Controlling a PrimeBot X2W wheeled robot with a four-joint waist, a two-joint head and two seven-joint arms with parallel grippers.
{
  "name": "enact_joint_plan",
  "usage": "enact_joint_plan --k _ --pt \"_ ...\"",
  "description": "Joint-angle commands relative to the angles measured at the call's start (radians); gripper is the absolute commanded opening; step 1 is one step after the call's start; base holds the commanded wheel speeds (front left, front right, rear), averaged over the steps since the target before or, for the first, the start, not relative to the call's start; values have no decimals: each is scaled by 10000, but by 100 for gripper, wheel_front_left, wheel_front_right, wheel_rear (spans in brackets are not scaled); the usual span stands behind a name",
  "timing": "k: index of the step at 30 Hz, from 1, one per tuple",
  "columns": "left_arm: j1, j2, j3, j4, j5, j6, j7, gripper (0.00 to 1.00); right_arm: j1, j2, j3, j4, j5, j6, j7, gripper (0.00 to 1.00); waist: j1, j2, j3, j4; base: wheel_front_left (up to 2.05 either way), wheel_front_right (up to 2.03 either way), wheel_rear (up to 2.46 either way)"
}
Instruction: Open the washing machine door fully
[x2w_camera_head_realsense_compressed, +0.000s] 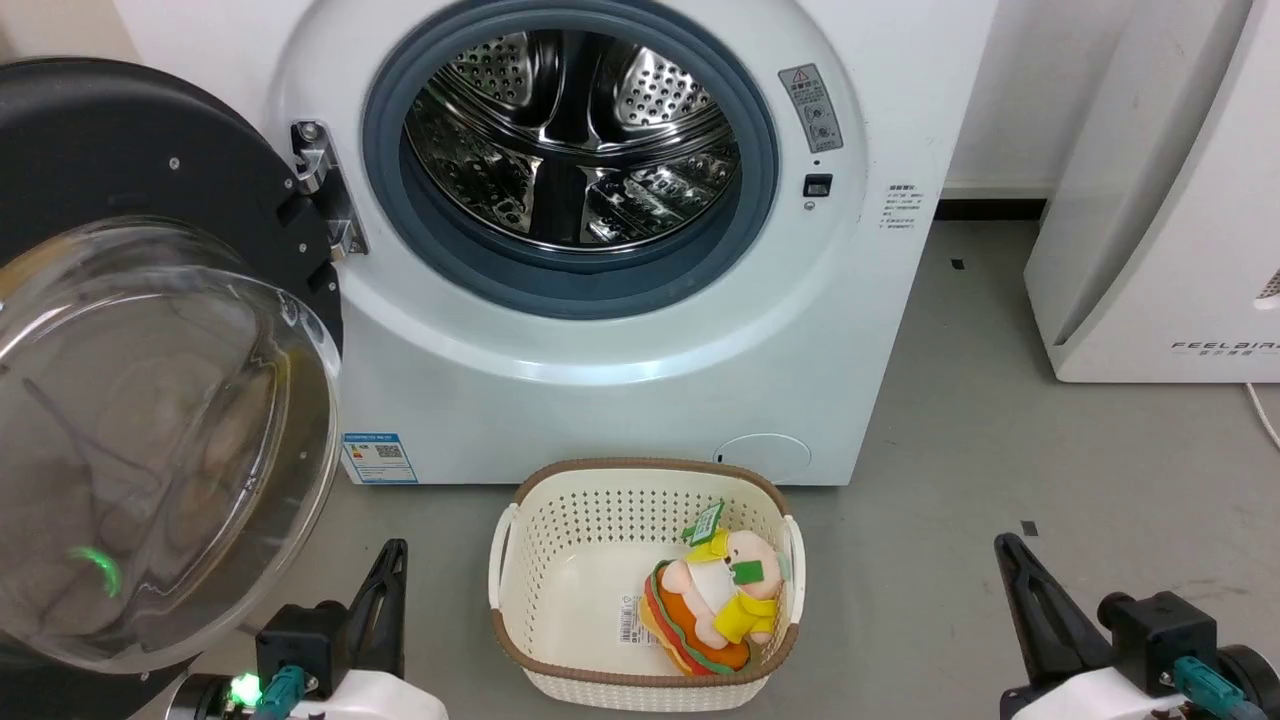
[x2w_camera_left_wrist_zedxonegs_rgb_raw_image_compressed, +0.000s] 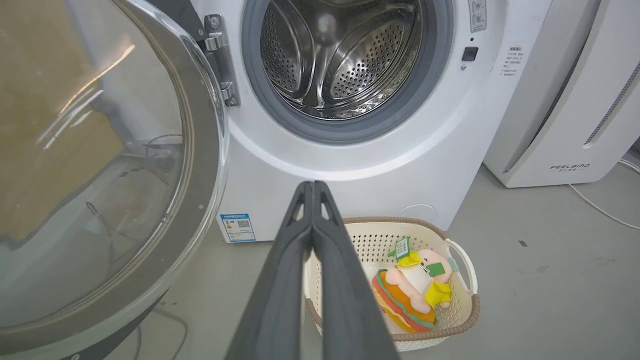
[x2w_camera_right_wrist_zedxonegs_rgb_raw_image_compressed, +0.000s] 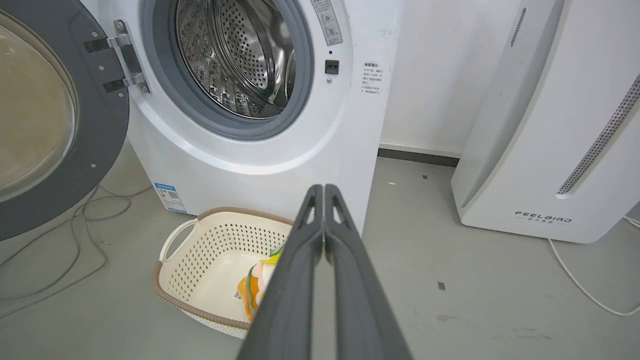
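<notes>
**Door open wide, both grippers closed**

The floor (x2w_camera_head_realsense_compressed: 1000, 430) is smooth and grey, and a white wall (x2w_camera_right_wrist_zedxonegs_rgb_raw_image_compressed: 430, 75) stands behind. The washing machine (x2w_camera_head_realsense_compressed: 620, 400) stands on this floor. The washing machine door (x2w_camera_head_realsense_compressed: 120, 140) is swung out to the left on its metal hinge (x2w_camera_head_realsense_compressed: 325, 190), well away from the steel drum (x2w_camera_head_realsense_compressed: 570, 140). Its black inner side with the glass bowl (x2w_camera_head_realsense_compressed: 150, 430) faces the robot.

The left and lower parts of the door are cut off at the edge of the head view. The glass carries reflections, so what lies behind it is hard to make out. In the right wrist view the right gripper (x2w_camera_right_wrist_zedxonegs_rgb_raw_image_compressed: 324, 187) covers a part of the toy (x2w_camera_right_wrist_zedxonegs_rgb_raw_image_compressed: 250, 292) with its fingers (x2w_camera_right_wrist_zedxonegs_rgb_raw_image_compressed: 295, 290).

This toy lies in a cream basket (x2w_camera_head_realsense_compressed: 600, 510), just before the machine. A white appliance (x2w_camera_head_realsense_compressed: 1160, 200) stands to the right. The left gripper (x2w_camera_left_wrist_zedxonegs_rgb_raw_image_compressed: 312, 186) and the right gripper hang low on either side of the basket in the head view, each with its fingers pressed together and holding nothing.
</notes>
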Motion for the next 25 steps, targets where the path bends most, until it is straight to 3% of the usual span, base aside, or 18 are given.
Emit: enact_joint_plan --k 1,25 --pt "-193 -62 52 -87 85 77 69 0 -157 17 34 52 -63 3 24 0 0 0 3 -6 0 0 0" --pt "-353 -116 76 -336 303 227 377 0 -496 23 102 166 -176 5 97 0 0 0 49 -90 0 0 0"
